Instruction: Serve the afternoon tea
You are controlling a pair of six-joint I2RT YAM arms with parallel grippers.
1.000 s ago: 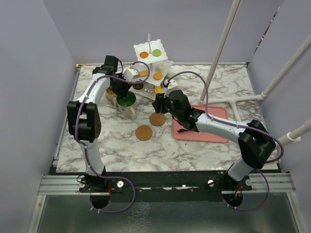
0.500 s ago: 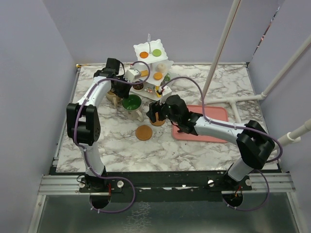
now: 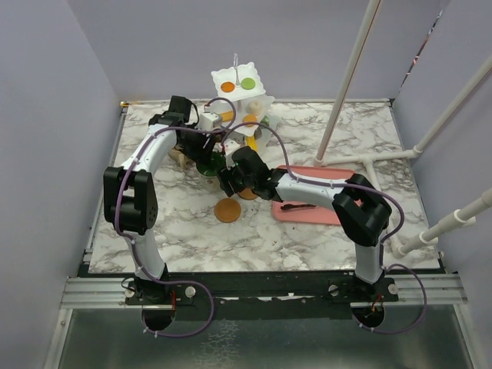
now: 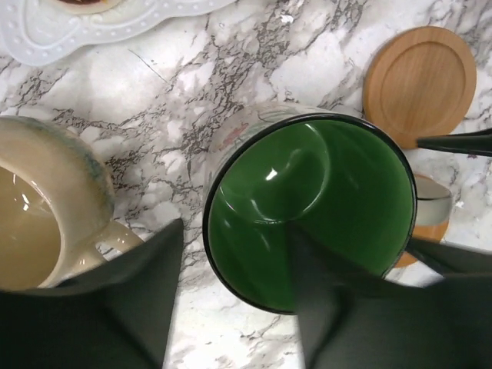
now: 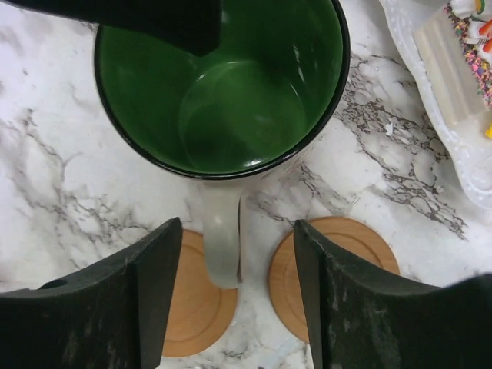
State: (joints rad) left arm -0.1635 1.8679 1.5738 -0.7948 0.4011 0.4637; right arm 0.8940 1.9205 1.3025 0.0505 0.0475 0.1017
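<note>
The green-inside mug (image 4: pixel 307 200) stands on the marble, its pale handle (image 5: pixel 223 238) pointing at two wooden coasters (image 5: pixel 196 307) (image 5: pixel 346 277). My left gripper (image 4: pixel 237 231) is open over the mug's rim, with one finger outside the wall and the other inside the cup. My right gripper (image 5: pixel 237 227) is open around the handle, clear of it on both sides. The beige mug (image 4: pixel 38 215) sits just left of the green one. Behind them the white tiered stand (image 3: pixel 238 92) holds toy pastries.
A pink tray (image 3: pixel 327 211) with black tongs (image 3: pixel 296 206) lies to the right of the coasters. The stand's bottom tier (image 5: pixel 461 146) with a sprinkled pastry is close to my right gripper. White pipes cross the table's far right.
My right arm has swung left from above the coasters to the green mug's handle. The green mug has shifted slightly towards the coasters. The left arm has stayed over the mug.
</note>
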